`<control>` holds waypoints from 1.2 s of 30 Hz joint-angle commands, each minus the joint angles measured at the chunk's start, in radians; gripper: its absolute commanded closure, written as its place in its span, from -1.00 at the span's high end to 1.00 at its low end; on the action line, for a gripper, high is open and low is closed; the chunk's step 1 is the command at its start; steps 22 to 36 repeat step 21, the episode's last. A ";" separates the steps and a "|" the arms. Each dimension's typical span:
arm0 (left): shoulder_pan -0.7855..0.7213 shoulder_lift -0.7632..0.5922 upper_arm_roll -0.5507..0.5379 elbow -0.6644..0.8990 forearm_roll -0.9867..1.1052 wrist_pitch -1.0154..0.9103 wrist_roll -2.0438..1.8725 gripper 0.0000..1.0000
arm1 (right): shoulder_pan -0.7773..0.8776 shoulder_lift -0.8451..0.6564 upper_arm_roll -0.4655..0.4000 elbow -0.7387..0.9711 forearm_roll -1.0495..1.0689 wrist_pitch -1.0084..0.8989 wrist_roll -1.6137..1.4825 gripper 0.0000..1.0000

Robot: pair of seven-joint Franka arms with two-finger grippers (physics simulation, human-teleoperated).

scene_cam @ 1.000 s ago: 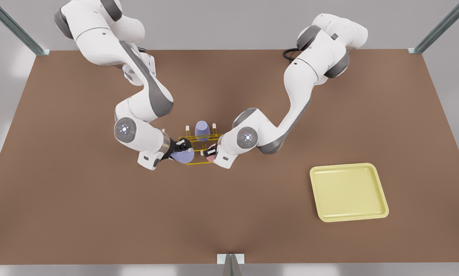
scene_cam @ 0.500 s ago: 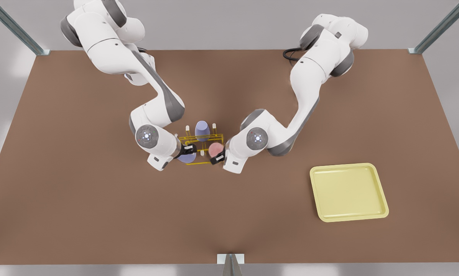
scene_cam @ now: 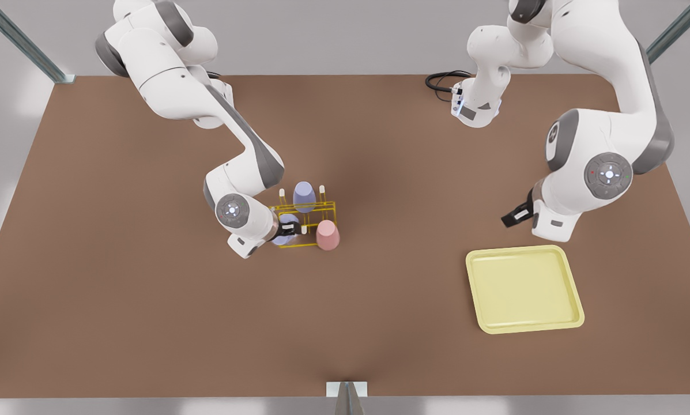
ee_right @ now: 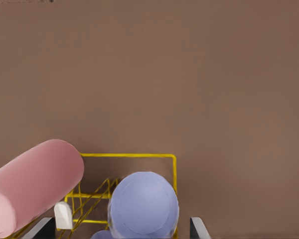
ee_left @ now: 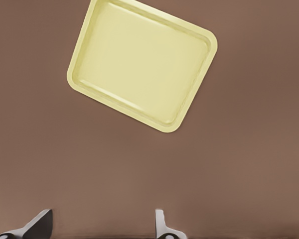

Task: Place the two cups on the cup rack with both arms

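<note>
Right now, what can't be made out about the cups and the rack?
Front view: the right gripper covers the near lavender cup; whether it sits on a peg is hidden.
Right wrist view: the pink cup runs off the edge, so its seat on the cup rack is unclear.
The left gripper, open, waits near the tray.

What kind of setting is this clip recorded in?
Likely a simulated tabletop test cell, not a real kitchen: a bare brown table framed by metal struts, holding a wire cup rack and a pale-yellow tray.
</note>
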 commanded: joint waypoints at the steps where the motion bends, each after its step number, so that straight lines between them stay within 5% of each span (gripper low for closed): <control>1: 0.001 -0.001 0.001 0.000 -0.009 -0.083 0.537 1.00 | 0.000 -0.001 0.000 0.000 -0.002 0.003 0.098 1.00; 6: 0.004 -0.001 0.001 0.000 -0.009 -0.102 0.557 1.00 | -0.018 -0.002 -0.004 0.055 -0.129 0.001 0.074 1.00; 10: 0.004 -0.001 0.001 0.000 -0.009 -0.125 0.557 1.00 | -0.175 0.056 -0.136 0.132 -0.180 -0.028 -0.509 1.00; 16: 0.002 -0.002 0.001 0.000 -0.010 -0.141 0.557 1.00 | -0.293 -0.344 -0.159 0.088 -0.069 -0.531 -0.493 1.00; 21: 0.001 -0.002 -0.001 0.000 -0.009 -0.164 0.554 1.00 | -0.296 -0.475 -0.187 -0.008 -0.077 -0.539 -0.456 1.00; 36: 0.001 -0.002 -0.001 0.000 -0.009 -0.164 0.554 1.00 | -0.296 -0.475 -0.187 -0.008 -0.077 -0.539 -0.456 1.00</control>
